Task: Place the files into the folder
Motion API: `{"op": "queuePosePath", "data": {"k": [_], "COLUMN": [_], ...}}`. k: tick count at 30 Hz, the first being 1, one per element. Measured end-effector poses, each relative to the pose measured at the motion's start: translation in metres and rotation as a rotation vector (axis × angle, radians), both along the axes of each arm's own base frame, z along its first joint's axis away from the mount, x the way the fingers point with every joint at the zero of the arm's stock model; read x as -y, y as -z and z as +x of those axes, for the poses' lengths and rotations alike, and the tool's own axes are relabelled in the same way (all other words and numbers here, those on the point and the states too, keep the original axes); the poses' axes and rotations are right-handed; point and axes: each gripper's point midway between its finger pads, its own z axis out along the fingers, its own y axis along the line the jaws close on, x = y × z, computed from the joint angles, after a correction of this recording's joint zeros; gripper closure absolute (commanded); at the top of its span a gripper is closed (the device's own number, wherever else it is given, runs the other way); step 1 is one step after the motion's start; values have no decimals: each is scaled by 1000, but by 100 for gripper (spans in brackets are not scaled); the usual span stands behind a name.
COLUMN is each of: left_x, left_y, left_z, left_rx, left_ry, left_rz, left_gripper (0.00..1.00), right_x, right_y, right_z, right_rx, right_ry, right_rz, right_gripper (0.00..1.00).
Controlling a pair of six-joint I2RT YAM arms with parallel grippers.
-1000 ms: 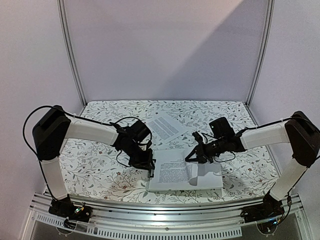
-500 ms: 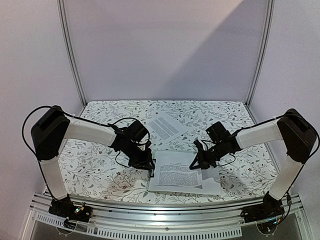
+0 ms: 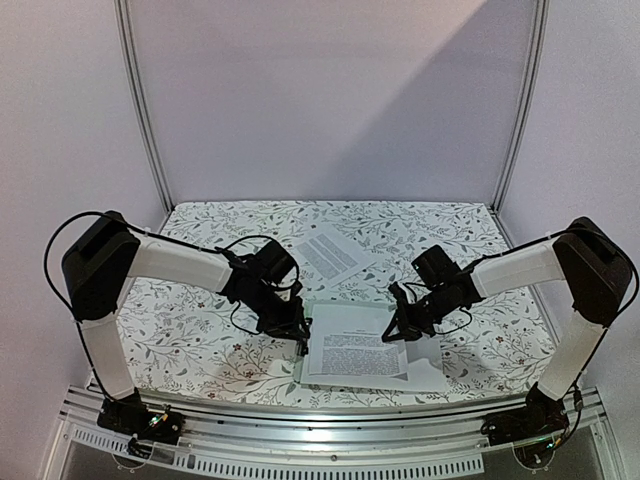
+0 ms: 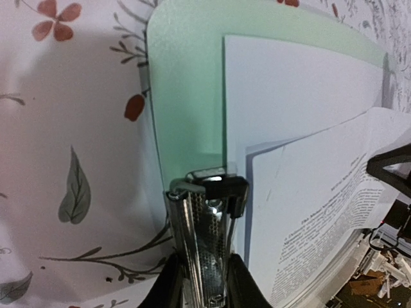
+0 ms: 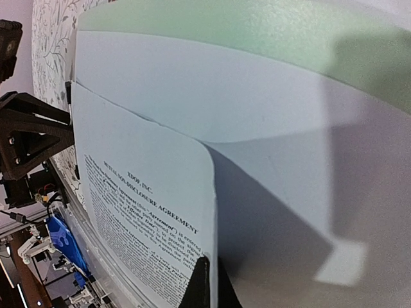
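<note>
Left gripper jaws clamped on metal clip of green folder, near-centre of table. Right gripper jaws pinched together on printed sheet, over blank sheet on folder. Second printed sheet farther back.

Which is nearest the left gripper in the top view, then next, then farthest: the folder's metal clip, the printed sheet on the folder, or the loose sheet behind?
1. Metal clip: between the left gripper's fingers, at the folder's left edge.
2. Printed sheet: just right, on the folder.
3. Loose sheet: farthest, behind the folder.
</note>
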Motion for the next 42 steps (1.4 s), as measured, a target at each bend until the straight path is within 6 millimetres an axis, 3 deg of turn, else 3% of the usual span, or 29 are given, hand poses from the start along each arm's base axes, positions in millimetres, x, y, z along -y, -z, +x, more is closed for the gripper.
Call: {"op": "queuePosePath", "data": {"k": [14,42], "left_x": [0,2], "left_y": [0,1], "left_z": [0,2], "left_rx": [-3,1], "left_ry": [0,19], "left_rz": [0,5], "left_gripper": [100,100], "right_x": [-7,-15], "right_y": [-11,-27], "right_z": [17,22], "right_rx": [-7,-35], "right_ry": [53,70], "right_rz": [-20,-18], "right_gripper": [100,98]}}
